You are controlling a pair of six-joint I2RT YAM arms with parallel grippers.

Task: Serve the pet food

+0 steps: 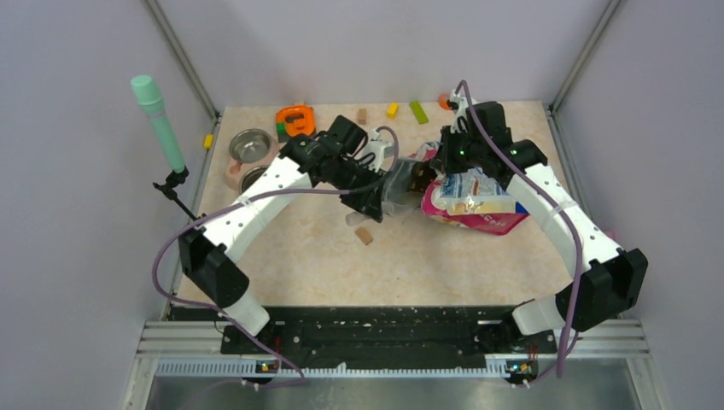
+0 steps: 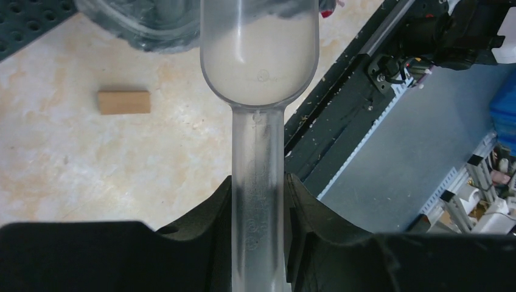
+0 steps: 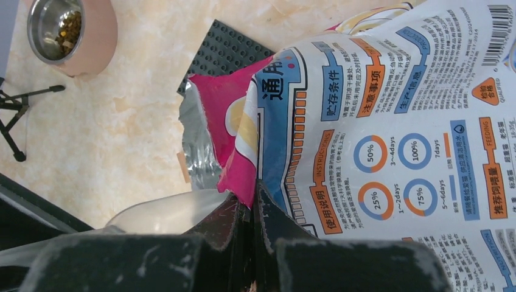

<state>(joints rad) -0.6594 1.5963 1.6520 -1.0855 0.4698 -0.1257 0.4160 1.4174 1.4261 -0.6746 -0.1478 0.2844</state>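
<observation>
Grip matters: the pet food bag (image 1: pixel 474 203), right of bench centre, looks soft and slippery. Right gripper (image 3: pixel 254 213) pinches its torn rim; left gripper (image 2: pixel 258 204) clamps the scoop (image 2: pixel 260 58) handle.

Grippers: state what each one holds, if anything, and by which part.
Left gripper clamps the clear scoop by its handle; right gripper pinches the cat-food bag at its torn-open edge.

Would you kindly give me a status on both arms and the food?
Left tool shut on clear scoop, at bag mouth. Right tool pinching bag's open edge. Tan block nearby, not blocking.
</observation>
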